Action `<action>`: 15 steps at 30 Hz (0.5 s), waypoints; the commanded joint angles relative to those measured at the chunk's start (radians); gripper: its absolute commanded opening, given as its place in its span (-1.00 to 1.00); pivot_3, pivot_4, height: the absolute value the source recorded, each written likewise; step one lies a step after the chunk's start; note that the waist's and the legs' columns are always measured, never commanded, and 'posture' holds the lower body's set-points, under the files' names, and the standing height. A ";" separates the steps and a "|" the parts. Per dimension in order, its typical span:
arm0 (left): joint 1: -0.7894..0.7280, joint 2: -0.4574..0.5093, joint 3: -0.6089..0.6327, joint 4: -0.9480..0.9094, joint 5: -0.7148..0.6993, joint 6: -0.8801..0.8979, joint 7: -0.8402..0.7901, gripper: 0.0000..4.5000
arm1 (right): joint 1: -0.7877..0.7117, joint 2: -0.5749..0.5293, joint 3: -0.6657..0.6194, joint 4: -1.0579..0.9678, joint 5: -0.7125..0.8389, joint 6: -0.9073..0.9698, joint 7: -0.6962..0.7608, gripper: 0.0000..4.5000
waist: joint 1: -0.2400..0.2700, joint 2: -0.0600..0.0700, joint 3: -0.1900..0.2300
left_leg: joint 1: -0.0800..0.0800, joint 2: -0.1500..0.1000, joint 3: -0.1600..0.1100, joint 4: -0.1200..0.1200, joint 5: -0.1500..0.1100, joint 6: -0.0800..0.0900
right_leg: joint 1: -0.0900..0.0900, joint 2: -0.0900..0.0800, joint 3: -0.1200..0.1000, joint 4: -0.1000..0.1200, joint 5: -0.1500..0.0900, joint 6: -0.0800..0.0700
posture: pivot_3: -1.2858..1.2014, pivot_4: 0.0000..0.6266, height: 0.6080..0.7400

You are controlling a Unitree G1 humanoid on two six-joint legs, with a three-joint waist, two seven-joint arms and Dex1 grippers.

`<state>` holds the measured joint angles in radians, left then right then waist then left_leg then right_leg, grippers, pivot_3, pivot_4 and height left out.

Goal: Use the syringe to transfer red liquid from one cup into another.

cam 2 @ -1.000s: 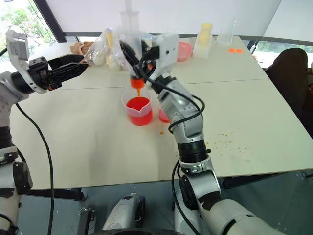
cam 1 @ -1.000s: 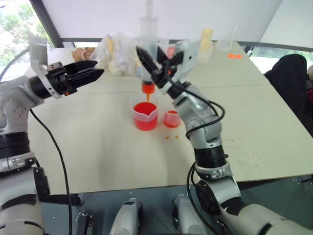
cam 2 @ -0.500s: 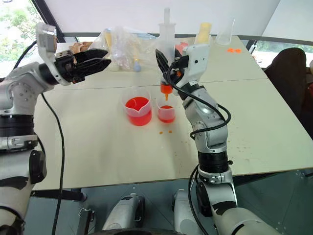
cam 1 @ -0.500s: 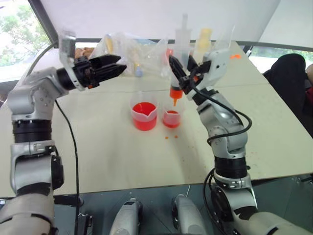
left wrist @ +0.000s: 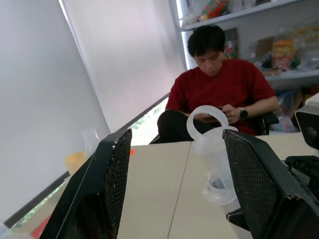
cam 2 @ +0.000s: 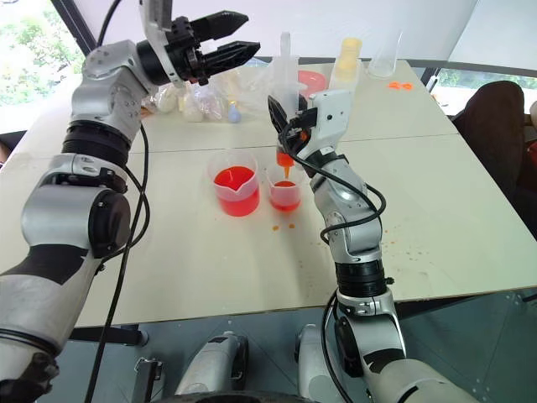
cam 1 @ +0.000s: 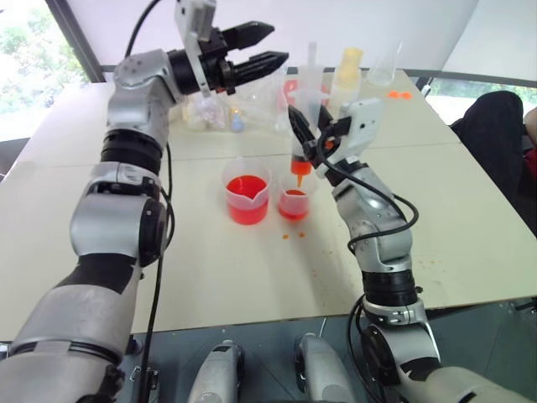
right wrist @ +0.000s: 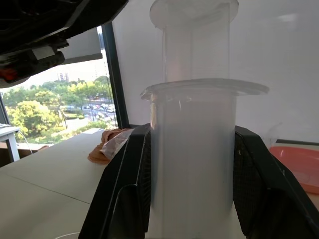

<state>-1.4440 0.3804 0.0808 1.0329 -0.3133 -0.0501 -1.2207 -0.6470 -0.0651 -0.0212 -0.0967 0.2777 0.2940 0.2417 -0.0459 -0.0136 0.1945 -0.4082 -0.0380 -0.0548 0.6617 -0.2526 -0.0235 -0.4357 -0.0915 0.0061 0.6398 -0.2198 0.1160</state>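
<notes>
In the left eye view we count two cups on the table [cam 1: 470, 210], both with red liquid [cam 1: 246, 186]: one big cup [cam 1: 247, 199] near the centre, and one small cup [cam 1: 294, 203] just beside it at 3 o'clock. We count one syringe [cam 1: 305, 109]. It stands upright, its orange tip just above the small cup. The right gripper [cam 1: 304, 134] is clenched around its barrel. The left gripper [cam 1: 267, 46] is high, at 12 o'clock from the big cup, with fingers apart and nothing between them. A few orange drops [cam 1: 292, 236] lie on the table at 6 o'clock from the small cup.

In the right eye view we see the same two cups and one syringe. At 1 o'clock from the cups stand one yellow bottle [cam 2: 347, 57] and one clear glass [cam 2: 387, 57].

In the left wrist view two black fingers [left wrist: 109, 174] stand wide apart, with the plunger ring [left wrist: 208, 118] between them but further away. One person [left wrist: 219, 84] in a red shirt sits behind the table.

In the right wrist view two fingers [right wrist: 133, 184] press the syringe barrel from both sides.
</notes>
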 commanded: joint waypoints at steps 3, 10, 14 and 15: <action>-0.079 -0.032 0.021 0.078 0.028 -0.093 -0.007 0.34 | 0.006 0.012 0.013 -0.062 -0.002 -0.020 -0.008 -0.32 | 0.003 0.000 0.000 | 0.000 0.000 0.000 0.000 0.000 0.000 | 0.000 0.000 0.000 0.000 0.000 0.000 | 0.03 -0.52 1.00; -0.113 -0.079 0.018 0.150 0.082 -0.168 0.015 0.34 | 0.014 0.017 0.039 -0.078 -0.003 -0.019 -0.003 -0.32 | 0.004 0.000 0.000 | -0.001 0.000 0.000 0.000 0.000 0.000 | 0.001 0.000 0.000 -0.001 0.000 0.000 | 0.03 -0.52 1.00; -0.124 -0.092 0.018 0.173 0.105 -0.189 0.031 0.34 | 0.020 0.015 0.050 -0.089 -0.006 -0.019 0.001 -0.32 | 0.002 0.000 0.000 | -0.001 0.000 -0.001 0.000 0.000 0.000 | 0.000 0.000 -0.001 -0.001 0.000 0.000 | 0.03 -0.52 1.00; -0.127 -0.095 0.019 0.177 0.109 -0.196 0.032 0.34 | 0.022 0.014 0.053 -0.091 -0.006 -0.019 0.002 -0.32 | 0.003 0.000 0.000 | -0.001 0.000 -0.001 0.000 0.000 0.000 | 0.000 0.000 -0.001 -0.001 0.000 0.000 | 0.03 -0.52 1.00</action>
<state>-1.5240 0.2930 0.0940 1.2187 -0.2175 -0.2244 -1.1920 -0.6093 -0.0575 0.0112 -0.1200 0.2755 0.2936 0.2352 -0.0433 -0.0139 0.1947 -0.4090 -0.0380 -0.0556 0.6618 -0.2527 -0.0233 -0.4352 -0.0914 0.0054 0.6386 -0.2198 0.1162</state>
